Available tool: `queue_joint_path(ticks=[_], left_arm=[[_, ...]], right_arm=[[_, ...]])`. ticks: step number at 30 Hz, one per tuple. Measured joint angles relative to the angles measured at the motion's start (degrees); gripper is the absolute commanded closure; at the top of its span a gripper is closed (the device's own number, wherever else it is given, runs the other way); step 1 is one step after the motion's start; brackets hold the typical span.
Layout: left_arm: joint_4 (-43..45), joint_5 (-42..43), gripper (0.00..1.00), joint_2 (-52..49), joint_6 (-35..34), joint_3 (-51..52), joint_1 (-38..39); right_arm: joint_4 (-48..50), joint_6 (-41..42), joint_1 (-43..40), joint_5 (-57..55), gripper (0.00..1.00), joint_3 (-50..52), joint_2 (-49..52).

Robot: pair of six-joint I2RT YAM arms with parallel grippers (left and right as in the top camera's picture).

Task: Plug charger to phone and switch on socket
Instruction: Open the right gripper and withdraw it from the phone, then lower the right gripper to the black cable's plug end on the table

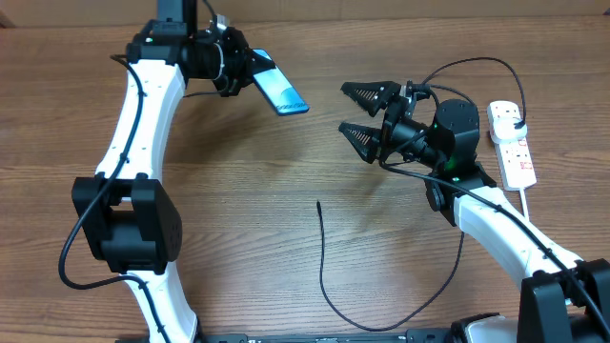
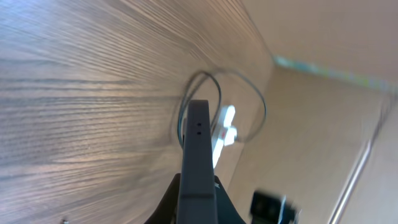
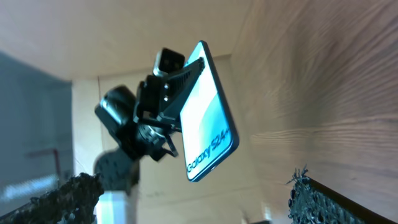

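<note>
Clenching the Galaxy phone at upper centre, the left claw faces the released right claw at centre-right, the charger tip lying loose on the counter below it.

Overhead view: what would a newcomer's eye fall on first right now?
The phone, its cyan screen glowing, is held off the table in the shut left gripper at upper centre. Facing it, the right gripper gapes wide open and empty, while the charger lies loose on the table below, its tip unplugged.
</note>
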State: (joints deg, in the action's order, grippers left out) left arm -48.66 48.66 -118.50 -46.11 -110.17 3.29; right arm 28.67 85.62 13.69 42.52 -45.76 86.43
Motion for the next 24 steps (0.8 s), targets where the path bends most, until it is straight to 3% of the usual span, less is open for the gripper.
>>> queue_joint_path(ticks=[8, 12, 14, 16, 20, 24], left_arm=[[-3.65, 13.62, 0.96, 0.0, 24.63, 0.0, -0.33], [-4.11, 17.7, 0.96, 0.0, 31.04, 0.0, -0.33], [-4.13, 18.75, 0.96, 0.0, 32.81, 0.0, -0.33], [-4.2, 19.19, 0.96, 0.0, 33.53, 0.0, -0.33], [-4.33, 19.28, 0.96, 0.0, 34.51, 0.0, -0.33], [-4.52, 19.23, 0.96, 0.0, 34.58, 0.0, -0.33]], right_arm=[[-0.87, -13.53, 0.0, 5.27, 0.01, 0.0, 0.0], [-6.34, -16.46, 0.0, 5.86, 0.01, -1.51, -0.02], [-16.68, -20.46, 0.0, 5.64, 0.01, -5.68, -0.02], [-33.0, -26.4, 0.11, 3.54, 0.0, -12.04, -0.13], [-59.82, -38.82, 0.2, -5.9, 0.0, -26.77, -0.15], [-71.12, -45.81, 0.17, -13.9, 0.0, -33.11, -0.57]])
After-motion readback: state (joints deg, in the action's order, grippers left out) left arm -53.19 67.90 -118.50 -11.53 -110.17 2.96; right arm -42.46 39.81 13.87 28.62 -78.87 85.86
